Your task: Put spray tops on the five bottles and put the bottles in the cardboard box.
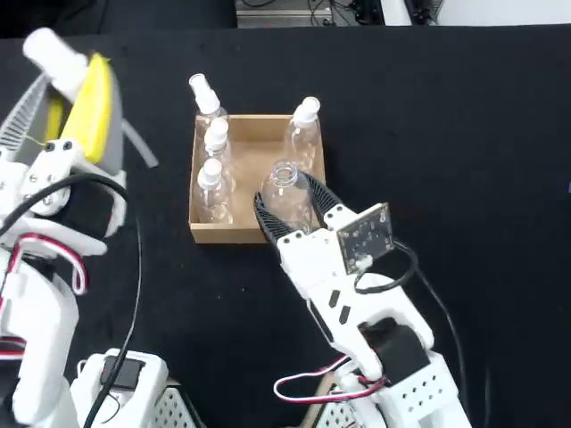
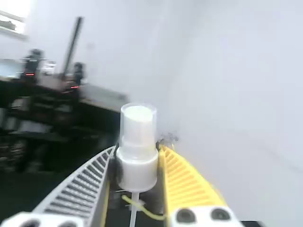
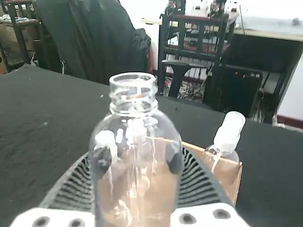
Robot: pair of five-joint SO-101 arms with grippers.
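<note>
The clear plastic bottle with the open neck (image 3: pixel 135 156) is at the near side of the brown cardboard box (image 1: pixel 254 234), towards its right corner. The right gripper (image 1: pixel 285 198) clasps it upright between black ribbed fingers that are spread just as wide as the bottle's body. I cannot tell if its base rests in the box or hangs above it. I think it is held like this so that the mouth faces up to receive its top. The white spray top with its thin tube (image 2: pixel 138 137) is well apart from the box, high on the left, pinched at its collar by the left gripper (image 2: pixel 137 163), whose grey and yellow fingers are nearly closed. Four clear bottles already have tops: three (image 1: pixel 214 152) along the box's left side and one (image 1: pixel 303 129) at its far right corner. The box lies on the black worktop (image 1: pixel 464 134).
</note>
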